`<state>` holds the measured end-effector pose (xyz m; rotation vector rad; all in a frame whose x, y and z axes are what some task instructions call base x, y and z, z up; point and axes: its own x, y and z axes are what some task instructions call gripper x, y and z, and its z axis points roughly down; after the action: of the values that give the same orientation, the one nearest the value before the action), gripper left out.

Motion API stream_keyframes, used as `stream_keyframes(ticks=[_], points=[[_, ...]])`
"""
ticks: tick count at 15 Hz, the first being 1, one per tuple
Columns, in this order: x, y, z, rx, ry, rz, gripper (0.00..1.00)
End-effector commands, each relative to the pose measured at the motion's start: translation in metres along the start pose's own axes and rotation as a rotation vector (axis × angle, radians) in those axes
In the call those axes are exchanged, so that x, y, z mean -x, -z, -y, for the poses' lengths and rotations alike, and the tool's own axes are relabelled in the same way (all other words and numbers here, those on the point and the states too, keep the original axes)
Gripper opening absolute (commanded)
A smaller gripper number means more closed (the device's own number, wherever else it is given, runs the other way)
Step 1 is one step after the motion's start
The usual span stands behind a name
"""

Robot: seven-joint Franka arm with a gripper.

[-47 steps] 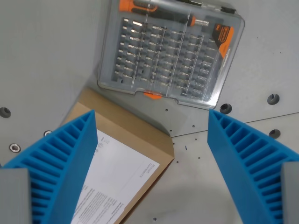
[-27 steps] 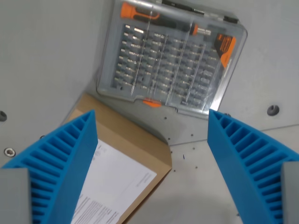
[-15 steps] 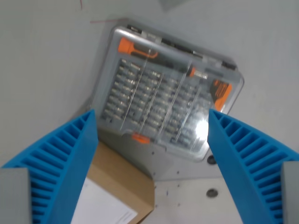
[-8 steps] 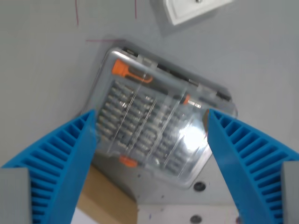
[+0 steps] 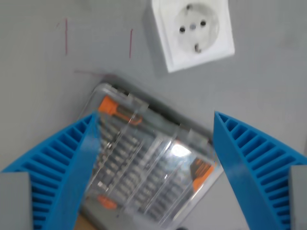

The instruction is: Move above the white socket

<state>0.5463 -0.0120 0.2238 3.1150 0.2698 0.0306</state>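
- Grey table [image 5: 268,76], matte, with thin red pen marks [image 5: 130,43] at the upper left of the wrist view; probably layout marks for placing things, though we cannot confirm that.
- White socket [image 5: 193,32] lies flat on the table near the top of the view, face up, slightly rotated. Nothing covers it.
- Clear bit case [image 5: 148,165] fills the lower middle, lying askew, orange driver handle showing through the lid. It sits apart from the socket, with bare table between them.
- End effector [image 5: 153,177]: blue ribbed fingers [image 5: 62,172] spread wide at both edges, nothing between them, so it is open and empty. That fits a task which needs hovering only.
- We judge the end effector is now over the case, not the socket; it needs to travel toward the view's top and slightly right.
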Motion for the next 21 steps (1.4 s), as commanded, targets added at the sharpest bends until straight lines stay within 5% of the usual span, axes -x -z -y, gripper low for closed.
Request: stream_keyframes(ticks=[1, 13, 21], points=[[-0.012, -0.006, -0.009, 0.015, 0.169, 0.007, 1.00], [-0.040, -0.037, -0.026, 0.019, 0.234, 0.007, 1.00], [-0.047, -0.046, -0.032, 0.020, 0.222, -0.002, 1.00]])
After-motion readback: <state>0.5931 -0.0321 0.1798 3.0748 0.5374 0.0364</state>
